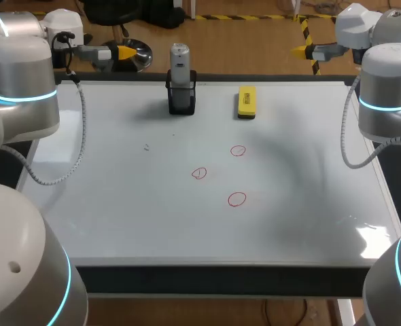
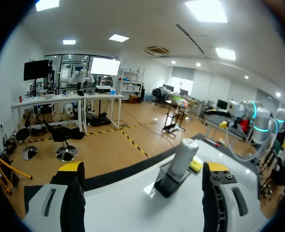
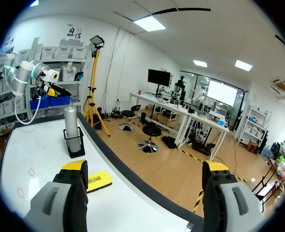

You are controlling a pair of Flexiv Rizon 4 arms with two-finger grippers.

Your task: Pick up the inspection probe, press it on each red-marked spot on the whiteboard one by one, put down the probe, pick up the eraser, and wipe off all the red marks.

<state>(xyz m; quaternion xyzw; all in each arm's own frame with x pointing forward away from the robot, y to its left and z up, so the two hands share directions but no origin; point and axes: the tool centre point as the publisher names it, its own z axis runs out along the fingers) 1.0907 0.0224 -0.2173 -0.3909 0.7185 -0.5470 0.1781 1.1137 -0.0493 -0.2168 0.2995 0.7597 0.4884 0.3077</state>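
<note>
The inspection probe (image 1: 179, 64), a silver cylinder, stands upright in a black holder (image 1: 181, 98) at the far middle of the whiteboard (image 1: 119, 204). To its right lies the yellow eraser (image 1: 247, 102). Three red circles (image 1: 238, 151) (image 1: 199, 173) (image 1: 236, 198) are drawn mid-board. My left gripper (image 1: 124, 52) hovers open past the far left edge, with the probe (image 2: 183, 153) and eraser (image 2: 196, 165) ahead of it, toward its right finger. My right gripper (image 1: 302, 49) hangs open beyond the far right corner, with the probe (image 3: 71, 123), eraser (image 3: 97, 181) and two red circles (image 3: 31, 171) (image 3: 20, 193) off past its left finger.
A coiled cable (image 1: 64, 170) hangs from my left arm over the board's left side, and another (image 1: 353, 146) droops from my right arm over the right edge. A small faint mark (image 1: 147, 147) sits left of the circles.
</note>
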